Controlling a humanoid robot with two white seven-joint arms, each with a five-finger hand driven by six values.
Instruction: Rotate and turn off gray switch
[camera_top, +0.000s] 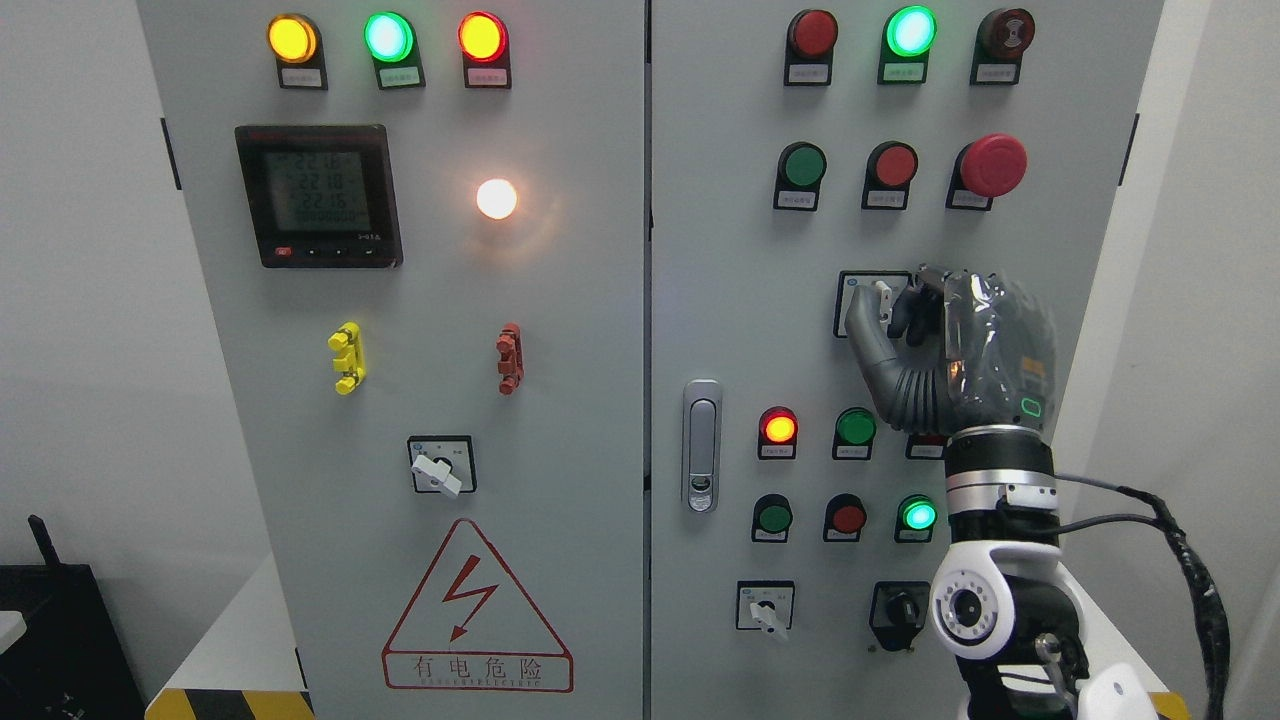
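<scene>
The gray rotary switch (882, 293) sits on a square plate in the middle of the cabinet's right door (720, 300). Its pale knob shows upright between my digits. My right hand (888, 312) reaches up from the lower right and is pressed against the door, with the thumb (866, 345) on the knob's left and the curled fingers (918, 308) on its right, so it is shut on the knob. The fingers hide the lower right part of the switch plate. My left arm does not show.
A similar gray switch (441, 470) is on the left door and another (768, 612) is low on the right door beside a black one (900, 610). A red mushroom button (990, 165) is above my hand, lit buttons (779, 428) are below it, and the door latch (702, 445) is to the left.
</scene>
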